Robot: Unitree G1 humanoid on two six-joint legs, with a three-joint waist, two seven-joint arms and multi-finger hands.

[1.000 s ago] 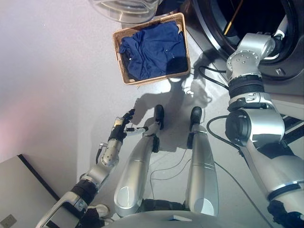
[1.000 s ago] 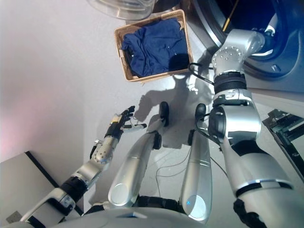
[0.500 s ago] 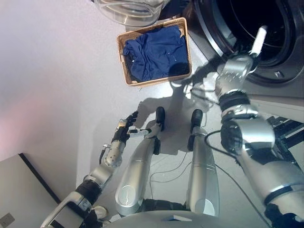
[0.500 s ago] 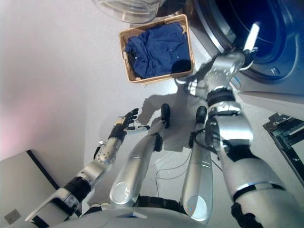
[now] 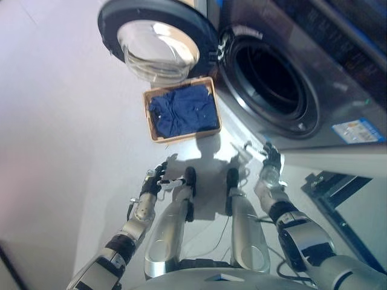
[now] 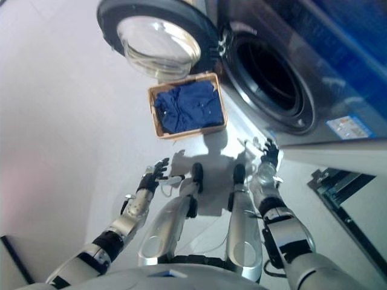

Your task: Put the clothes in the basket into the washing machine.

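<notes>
A tan wicker basket (image 5: pixel 149 115) stands on the floor in front of the washing machine (image 5: pixel 338 78). It holds dark blue clothes (image 5: pixel 182 112). The machine's round door (image 5: pixel 154 39) is swung open to the left, and the dark drum opening (image 5: pixel 269 81) shows. My left hand (image 5: pixel 154 179) is low at the left, open and empty, well short of the basket. My right hand (image 5: pixel 270 159) is open and empty, held low in front of the machine, below the drum opening.
The open door hangs just behind the basket. A black frame (image 5: pixel 338 193) stands on the floor at the right, beside the machine. Pale grey floor (image 5: pixel 60 133) spreads to the left of the basket.
My right arm has drawn back out of the drum and dropped low in front of the machine. The camera has tilted up, so the door and the whole machine front show. The basket has not moved.
</notes>
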